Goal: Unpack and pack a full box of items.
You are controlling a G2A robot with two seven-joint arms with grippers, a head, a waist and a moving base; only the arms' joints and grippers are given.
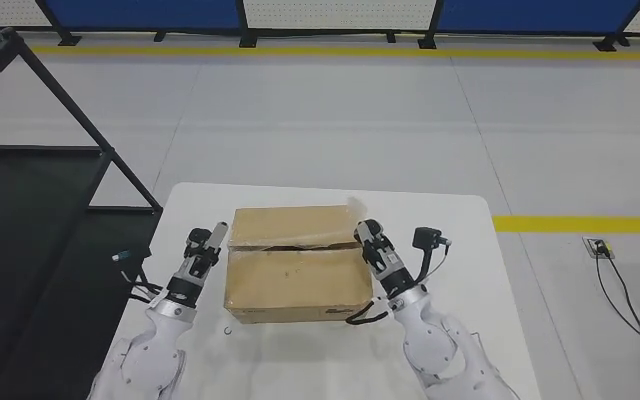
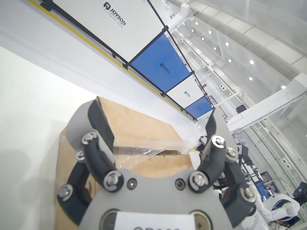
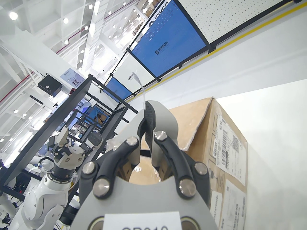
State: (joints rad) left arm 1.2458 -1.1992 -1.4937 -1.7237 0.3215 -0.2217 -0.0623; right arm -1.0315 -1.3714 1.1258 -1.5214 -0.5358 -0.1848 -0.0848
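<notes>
In the top view, the two arms lie nearest, coming up from the near edge of the white table (image 1: 440,215), one on each side of a brown cardboard box (image 1: 295,275). The box sits at the middle of the table with its long axis running left to right, and its top seam (image 1: 295,243) follows the same line. The left gripper (image 1: 207,243) is just beside the left end of the box. The right gripper (image 1: 368,235) is at the right end, by the end of the seam.

In the left wrist view, the left gripper (image 2: 153,130) is closest, spread wide with nothing between its fingers (image 2: 100,125). The box (image 2: 144,125) stretches away beyond it. A strip of clear tape (image 2: 153,144) runs along the seam and lifts off the cardboard at the far end.

In the right wrist view, the right gripper (image 3: 147,113) is closest, its fingers (image 3: 150,118) pinched together on the tape (image 3: 143,94), which stands up above the tips as a thin strip. The right end of the box (image 3: 203,125) lies just beyond, with a white label (image 3: 230,149) on its side. The top flap is slightly raised there.
</notes>
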